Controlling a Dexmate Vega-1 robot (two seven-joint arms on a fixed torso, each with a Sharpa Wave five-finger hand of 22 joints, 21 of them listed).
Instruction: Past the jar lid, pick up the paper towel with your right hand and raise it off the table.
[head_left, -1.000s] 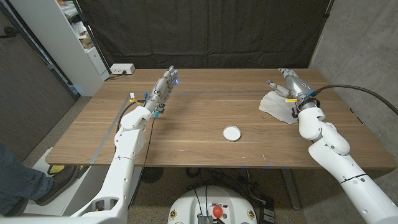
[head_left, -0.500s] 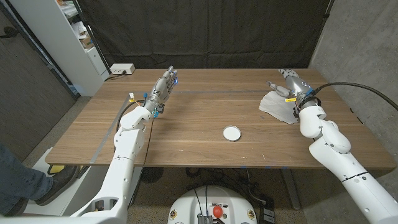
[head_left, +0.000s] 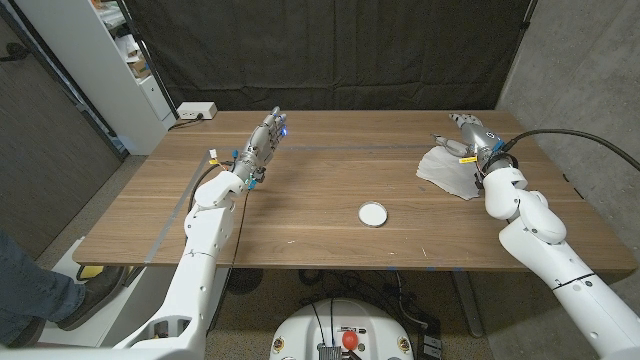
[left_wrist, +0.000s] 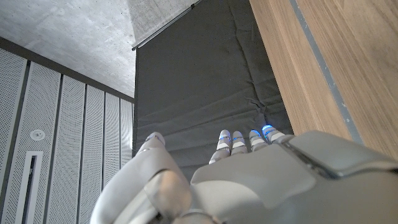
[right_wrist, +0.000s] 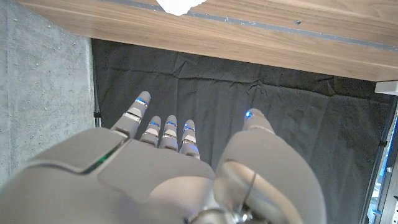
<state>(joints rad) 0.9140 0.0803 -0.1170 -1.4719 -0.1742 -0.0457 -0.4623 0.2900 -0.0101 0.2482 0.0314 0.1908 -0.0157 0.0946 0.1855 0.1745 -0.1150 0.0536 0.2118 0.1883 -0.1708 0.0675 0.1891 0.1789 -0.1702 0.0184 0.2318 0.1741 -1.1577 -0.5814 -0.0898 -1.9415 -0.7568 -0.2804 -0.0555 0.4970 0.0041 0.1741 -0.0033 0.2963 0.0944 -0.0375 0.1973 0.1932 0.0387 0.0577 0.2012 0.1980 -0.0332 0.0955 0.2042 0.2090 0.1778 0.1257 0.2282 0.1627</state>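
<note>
A crumpled white paper towel (head_left: 447, 169) lies on the wooden table (head_left: 330, 190) at the right, beyond the small round white jar lid (head_left: 372, 213) near the table's middle front. My right hand (head_left: 468, 138) hovers over the towel's far right part, fingers spread and straight, holding nothing. A corner of the towel (right_wrist: 177, 6) shows in the right wrist view beyond the right hand (right_wrist: 168, 168). My left hand (head_left: 262, 146) is raised over the table's left part, fingers straight and apart, empty; its palm side shows in the left wrist view.
A white power strip (head_left: 196, 111) sits at the table's far left corner. A white shelf unit (head_left: 120, 60) stands left of the table, a black curtain (head_left: 330, 50) behind it. A person's leg (head_left: 30, 290) shows at the lower left.
My right hand has shifted slightly right and farther over the towel. The left arm, the lid and the towel have not moved.
</note>
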